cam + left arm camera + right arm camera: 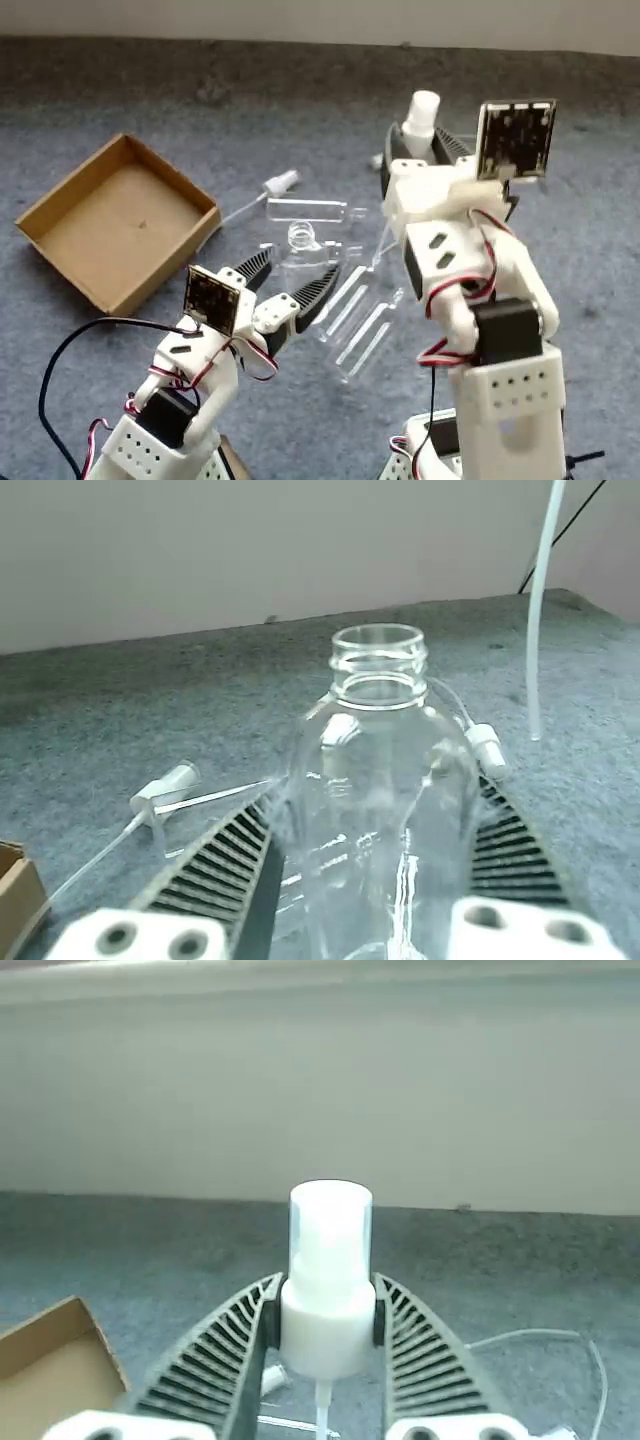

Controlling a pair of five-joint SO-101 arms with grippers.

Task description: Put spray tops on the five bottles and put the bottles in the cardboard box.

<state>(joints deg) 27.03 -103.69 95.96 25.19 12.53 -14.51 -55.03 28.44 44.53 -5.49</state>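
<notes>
**High view.** The box lies open with no bottle in it. Just beside the box, on the arms' side, the left gripper has its fingers closed round an upright bottle whose neck is bare. Well apart from the box, the right gripper is raised, its fingers clamped on a top. Between box and right gripper, a loose top and several flat bottles lie on the surface.

**Left wrist view.** The bottle stands between the fingers, mouth open. Two loose tops lie beyond it, and a thin tube hangs near its neck. A corner of the box shows at the edge.

**Right wrist view.** The fingers pinch the top at its collar, and the box lies low to one side.

**Progress.** Judged from these views, no bottle is capped or boxed. The first capping is in hand and all five bottles remain.

**Setting.** The surface is grey and carpet-like, with a pale wall behind.
</notes>
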